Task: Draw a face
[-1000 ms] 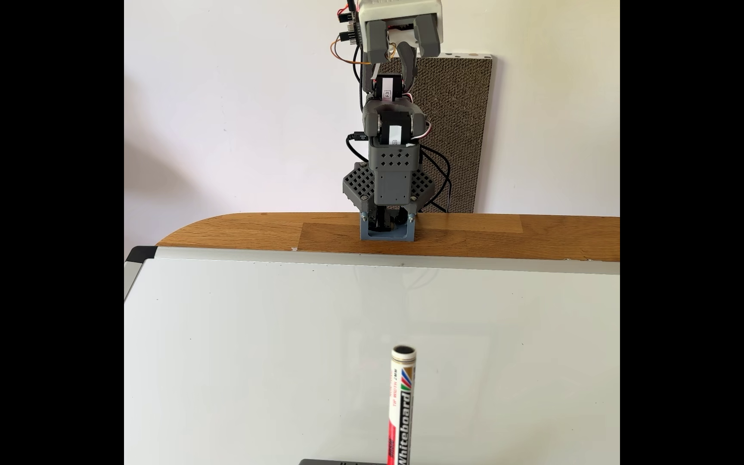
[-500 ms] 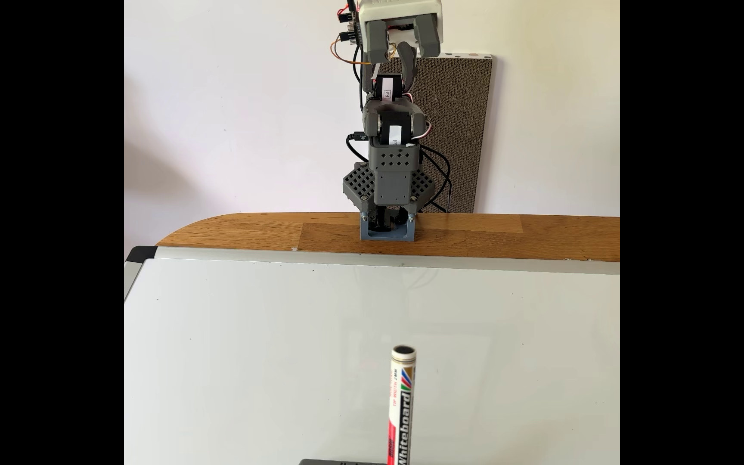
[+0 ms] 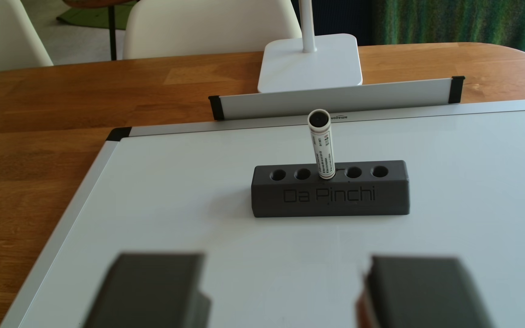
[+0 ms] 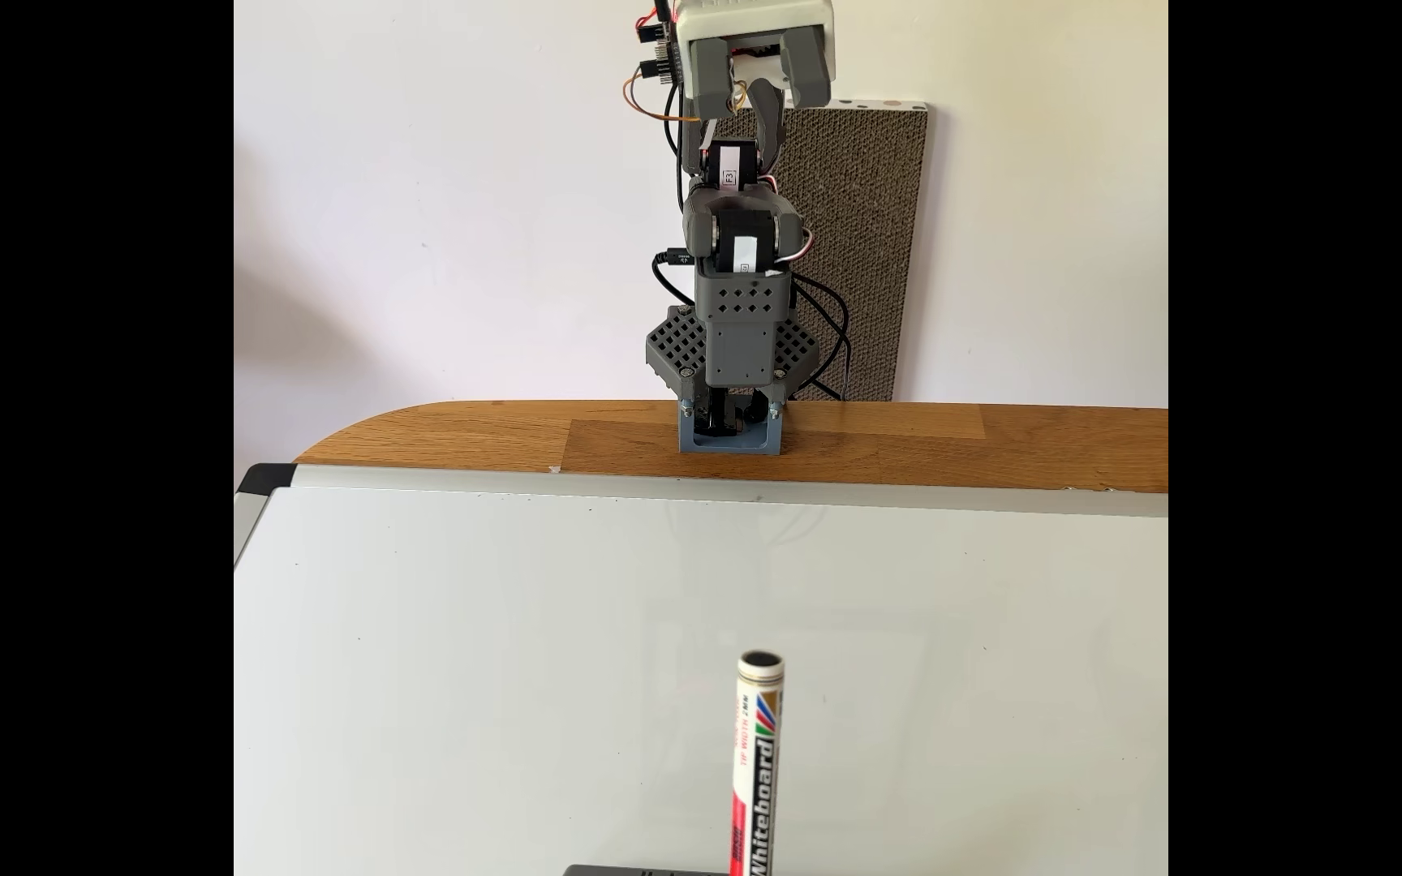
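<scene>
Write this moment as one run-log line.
whiteboard marker: upright in holder | gripper: jaws open, apart from marker | whiteboard: blank

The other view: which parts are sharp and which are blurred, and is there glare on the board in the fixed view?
In the other view the open claw is blurred at the bottom edge, while the marker and its holder are sharp. In the fixed view the whiteboard shows soft reflections, no harsh glare; black bars flank the picture.

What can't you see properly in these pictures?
- Marker tip: hidden inside the holder in the other view.
- Holder: cut off by the bottom edge in the fixed view.
- Hand: its fingers are blurred, too close to the camera.
- Small print on the marker: too small to read.
</scene>
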Motion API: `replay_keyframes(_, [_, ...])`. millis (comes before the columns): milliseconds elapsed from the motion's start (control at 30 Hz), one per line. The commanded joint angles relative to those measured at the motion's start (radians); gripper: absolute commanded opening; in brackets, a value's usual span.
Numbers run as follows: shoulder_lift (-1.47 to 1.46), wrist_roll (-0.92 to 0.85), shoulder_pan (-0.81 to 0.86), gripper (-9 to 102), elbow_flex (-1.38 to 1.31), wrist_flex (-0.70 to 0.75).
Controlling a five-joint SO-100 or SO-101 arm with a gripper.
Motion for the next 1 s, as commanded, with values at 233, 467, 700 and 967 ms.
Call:
replay_keyframes(233, [0.017,-0.009,0.005,99,-0.055,-0.063])
replay_keyframes(467, [-0.434,-0.009,0.005,99,-0.402,-0.129])
replay_keyframes(700, [-0.925,-0.009,-0.003,99,-0.807,-0.129])
replay_keyframes(967, [-1.339,-0.11,-0.008,99,-1.051,-0.193])
